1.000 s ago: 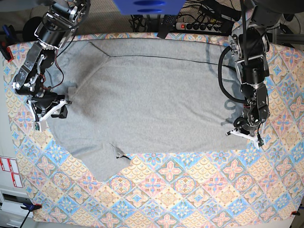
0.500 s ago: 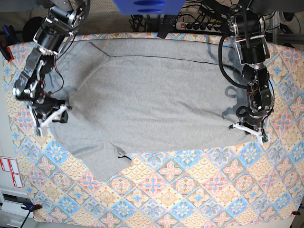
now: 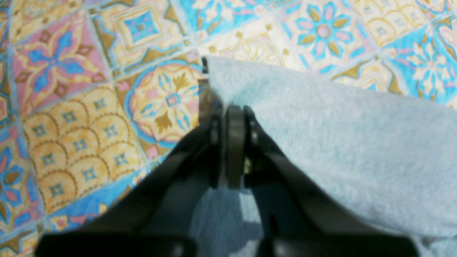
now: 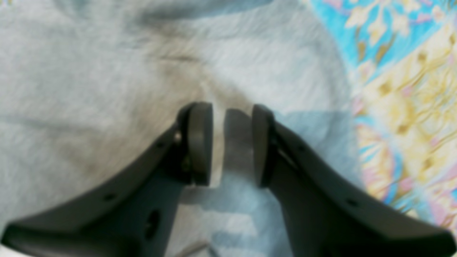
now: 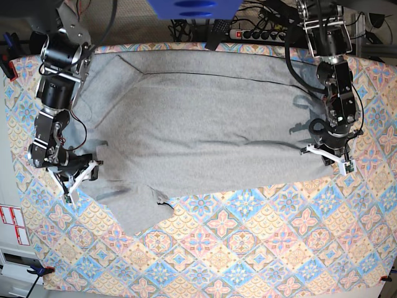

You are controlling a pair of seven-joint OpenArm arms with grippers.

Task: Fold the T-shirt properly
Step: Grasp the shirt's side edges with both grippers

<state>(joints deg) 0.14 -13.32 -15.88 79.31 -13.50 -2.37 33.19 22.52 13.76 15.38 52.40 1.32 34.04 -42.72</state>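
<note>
A robotics lab or test bench is indicated. A tabletop [image 5: 260,248] is covered with a tile-patterned cloth in blue, pink and yellow, and two black robot arms are mounted at its far edge. Behind it, a power strip [image 5: 260,33] and tangled black cables [image 5: 273,15] are seen on the floor, and red-and-white labels [image 5: 13,223] are stuck at the left edge.
</note>
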